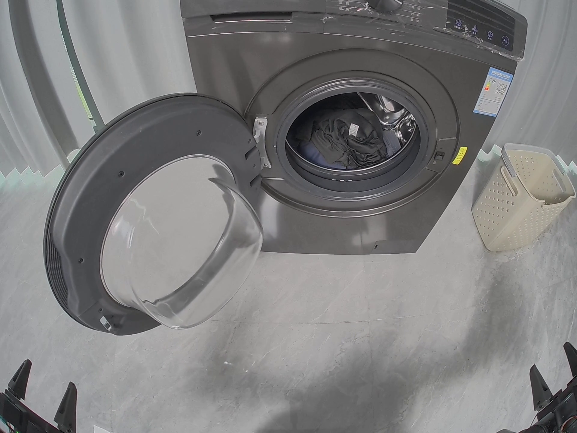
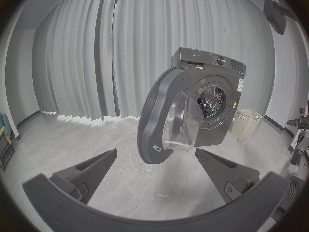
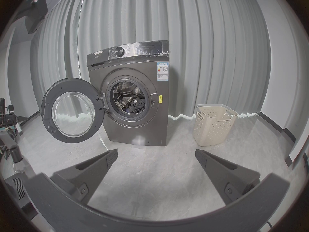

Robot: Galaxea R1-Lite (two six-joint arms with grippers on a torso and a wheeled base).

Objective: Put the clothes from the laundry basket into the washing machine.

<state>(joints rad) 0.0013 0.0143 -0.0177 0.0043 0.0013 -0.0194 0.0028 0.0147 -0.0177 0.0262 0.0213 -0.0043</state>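
Straight ahead of you, from about ten o'clock round to two o'clock, a pale pleated curtain (image 1: pixel 126 43) hangs down to the floor (image 1: pixel 372 332). Towards eleven o'clock its panels part on a narrow gap (image 1: pixel 76 61) with a dark curved strip in it; you cannot tell what lies behind. Under you the floor is grey, stone-look tile with faint white veining and a soft sheen. At three o'clock you have a plain white wall (image 3: pixel 276 58) where the curtain ends, with a dark skirting board (image 3: pixel 273 123) along its foot. At nine o'clock a second plain wall stands, skirted the same way. The light around you is even and soft.
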